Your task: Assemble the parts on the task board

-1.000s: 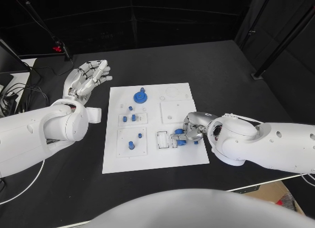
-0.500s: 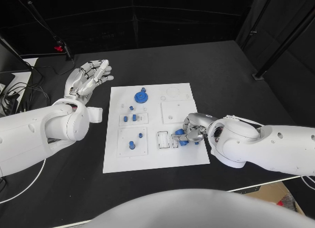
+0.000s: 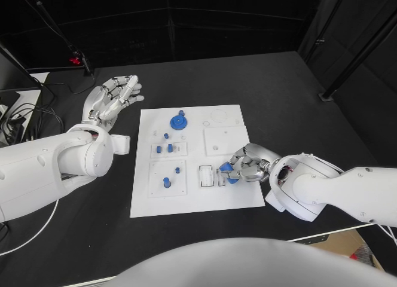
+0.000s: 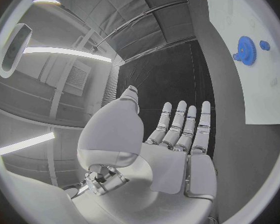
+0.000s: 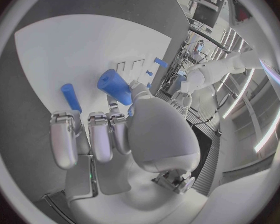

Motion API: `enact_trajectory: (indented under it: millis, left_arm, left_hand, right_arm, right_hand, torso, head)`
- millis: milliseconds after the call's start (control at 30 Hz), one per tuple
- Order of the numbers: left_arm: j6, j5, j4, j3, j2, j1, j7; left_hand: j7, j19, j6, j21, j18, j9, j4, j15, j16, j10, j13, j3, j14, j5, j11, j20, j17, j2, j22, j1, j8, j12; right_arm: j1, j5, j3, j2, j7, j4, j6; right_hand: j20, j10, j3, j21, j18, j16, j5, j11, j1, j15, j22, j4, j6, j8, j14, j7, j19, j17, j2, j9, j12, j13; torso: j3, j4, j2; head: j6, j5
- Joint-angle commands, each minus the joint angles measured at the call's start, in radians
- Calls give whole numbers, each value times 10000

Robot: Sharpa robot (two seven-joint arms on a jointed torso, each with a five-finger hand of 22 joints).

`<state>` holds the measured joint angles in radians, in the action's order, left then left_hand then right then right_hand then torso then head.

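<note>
The white task board [image 3: 195,200] lies in the middle of the table. On its far part stands a blue gear [image 3: 178,122], with small blue pegs [image 3: 167,147] in the recessed plates nearer me. My right hand [image 3: 247,167] is over the board's right middle and pinches a blue cylindrical part [image 5: 115,87] between thumb and finger, just above the board [image 5: 71,50]. A thin blue peg [image 5: 70,96] is beside the other fingers. My left hand [image 3: 112,97] is held off the board's far left corner, palm facing inward, fingers straight and apart, holding nothing. From the left wrist, the gear [image 4: 246,50] lies beyond that hand [image 4: 177,149].
A white cable [image 3: 26,233] runs along the table's left side. A black stand foot [image 3: 324,95] sits at the far right. Cables and a stand are at the far left corner [image 3: 73,63].
My right hand has turned a little at the wrist and its arm has drawn nearer me, still holding the blue part at the same spot on the board. The left hand has not moved.
</note>
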<state>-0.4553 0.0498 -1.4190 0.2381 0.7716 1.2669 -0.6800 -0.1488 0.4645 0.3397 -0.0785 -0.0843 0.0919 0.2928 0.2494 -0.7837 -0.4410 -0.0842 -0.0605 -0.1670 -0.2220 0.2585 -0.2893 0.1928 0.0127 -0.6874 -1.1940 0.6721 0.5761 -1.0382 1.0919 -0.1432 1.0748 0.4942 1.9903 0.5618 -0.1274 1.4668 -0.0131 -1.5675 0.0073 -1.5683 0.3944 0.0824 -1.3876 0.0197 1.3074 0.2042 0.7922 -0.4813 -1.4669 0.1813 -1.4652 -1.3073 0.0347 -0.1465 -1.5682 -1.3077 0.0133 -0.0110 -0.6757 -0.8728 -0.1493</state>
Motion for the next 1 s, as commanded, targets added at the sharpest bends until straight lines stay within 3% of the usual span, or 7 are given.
enact_trajectory:
  millis: [33, 200, 467, 667, 1000]
  left_arm:
    - [121, 5, 17, -10, -28, 9, -1568]
    - [128, 5, 55, -10, -70, 6, -1553]
    - [124, 5, 97, -10, -126, 5, -1541]
    - [128, 5, 135, -10, -166, 5, -1534]
    - [148, 5, 148, -10, -187, 4, -1527]
  left_hand:
    - [-1451, -41, -42, 37, -4, -9, 0, 4, -54, 18, 14, -33, 83, -59, -11, 3, -8, -92, 9, -30, 49, 46]
    - [-1451, -41, -42, 37, -4, -9, 0, 4, -54, 18, 14, -33, 83, -59, -11, 3, -8, -92, 9, -30, 49, 46]
    - [-1452, -51, -47, 40, -3, -17, -1, 10, -67, 26, 22, -38, 92, -75, -9, 3, -25, -106, 12, -42, 55, 58]
    - [-1452, -51, -47, 40, -3, -17, -1, 10, -67, 26, 22, -38, 92, -75, -9, 3, -25, -106, 12, -42, 55, 58]
    - [-1453, -66, -53, 42, -4, -26, -2, 17, -84, 34, 32, -42, 100, -97, -7, 3, -45, -126, 23, -57, 63, 75]
  right_arm:
    - [-29, -2405, 14, 184, -1484, 298, 1245]
    - [-197, -3772, 26, 373, -2224, 598, 1423]
    - [-407, -4196, 35, 12, -2460, 430, 1270]
    - [-459, -2955, 37, -450, -1529, 46, 933]
    - [-471, -1074, 33, -1192, 167, -550, -378]
  right_hand:
    - [-13, 1040, -102, -33, -73, -25, 98, -7, -123, -15, 2633, 23, 488, 139, -1039, -331, -1056, -2635, 45, 50, -26, -2631]
    - [20, 1040, -250, -33, -73, -25, 128, -77, -209, -53, 2633, 23, 871, 411, -1039, -410, -1056, -2635, 56, 169, -26, -2631]
    - [43, 1040, -147, -33, -73, -25, -136, -138, 73, -77, 2633, 315, 1337, 814, -1039, -474, -1056, -2635, -38, 314, -26, -2631]
    - [59, 1040, 251, -33, -73, -25, -235, -143, 845, -90, 2633, 850, 1614, 1093, -1039, -476, -1056, -2635, -47, 393, -26, -2631]
    - [112, 1040, 402, -33, -73, -25, -699, -240, 885, -155, 2633, 817, 2024, 1382, -1039, -587, -1056, -2635, 101, 433, -26, -2631]
  torso:
    - [8, -20, 6]
    - [12, -29, 2]
    - [3, -29, -5]
    - [10, -15, -5]
    - [16, 1, -19]
  head:
    - [2, 18]
    - [2, 29]
    - [2, 132]
    - [2, 318]
    - [2, 426]
